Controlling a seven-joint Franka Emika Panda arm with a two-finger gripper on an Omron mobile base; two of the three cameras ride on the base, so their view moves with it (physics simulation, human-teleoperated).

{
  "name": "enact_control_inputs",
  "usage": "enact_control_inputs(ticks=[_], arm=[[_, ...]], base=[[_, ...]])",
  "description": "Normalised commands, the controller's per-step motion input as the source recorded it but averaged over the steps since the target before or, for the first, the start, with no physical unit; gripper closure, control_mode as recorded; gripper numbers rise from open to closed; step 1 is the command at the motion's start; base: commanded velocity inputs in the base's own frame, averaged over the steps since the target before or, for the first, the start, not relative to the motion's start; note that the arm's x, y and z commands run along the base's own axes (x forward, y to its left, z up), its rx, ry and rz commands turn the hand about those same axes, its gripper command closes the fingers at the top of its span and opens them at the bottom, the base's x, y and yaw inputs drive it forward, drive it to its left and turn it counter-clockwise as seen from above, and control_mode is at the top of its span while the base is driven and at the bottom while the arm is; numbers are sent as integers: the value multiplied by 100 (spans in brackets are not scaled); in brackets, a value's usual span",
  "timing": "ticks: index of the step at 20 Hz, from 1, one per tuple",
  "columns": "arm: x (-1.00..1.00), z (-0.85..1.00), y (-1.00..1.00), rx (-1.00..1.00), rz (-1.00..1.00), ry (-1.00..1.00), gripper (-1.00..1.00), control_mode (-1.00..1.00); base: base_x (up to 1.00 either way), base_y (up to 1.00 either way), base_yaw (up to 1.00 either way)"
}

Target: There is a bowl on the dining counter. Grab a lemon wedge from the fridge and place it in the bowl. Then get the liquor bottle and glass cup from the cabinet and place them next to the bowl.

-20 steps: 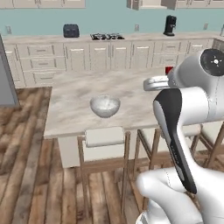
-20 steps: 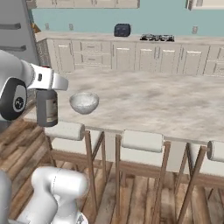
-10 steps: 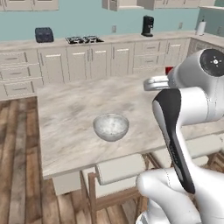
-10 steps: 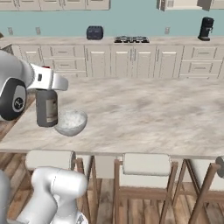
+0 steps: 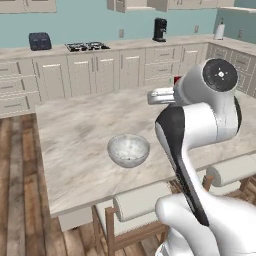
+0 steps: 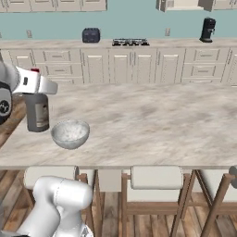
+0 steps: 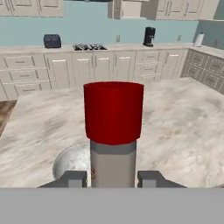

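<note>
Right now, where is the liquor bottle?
The liquor bottle is upright in the pincer over the dining counter, at the far left of the right base view, just left of the bowl.

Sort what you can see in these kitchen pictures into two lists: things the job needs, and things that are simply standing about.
Belongs to the job:
- liquor bottle, upright in the hand
- bowl
- dining counter, which the bowl stands on

Just standing about:
- coffee machine
- toaster
- stove burners
- stools
</note>
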Motion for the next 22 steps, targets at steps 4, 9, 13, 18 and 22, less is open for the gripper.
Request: enact_control_inputs(ticks=[4,9,13,18,22], arm=[[-6,-20,100,0,0,-5,100,-100],[2,-49,85,0,10,0,100,-100],[13,-55,78,0,12,0,100,-100],[23,-48,66,0,11,0,100,-100],[58,-45,44,0,8,0,100,-100]], base=[[0,0,0],[0,0,0],[0,0,0],[0,0,0],[0,0,0]])
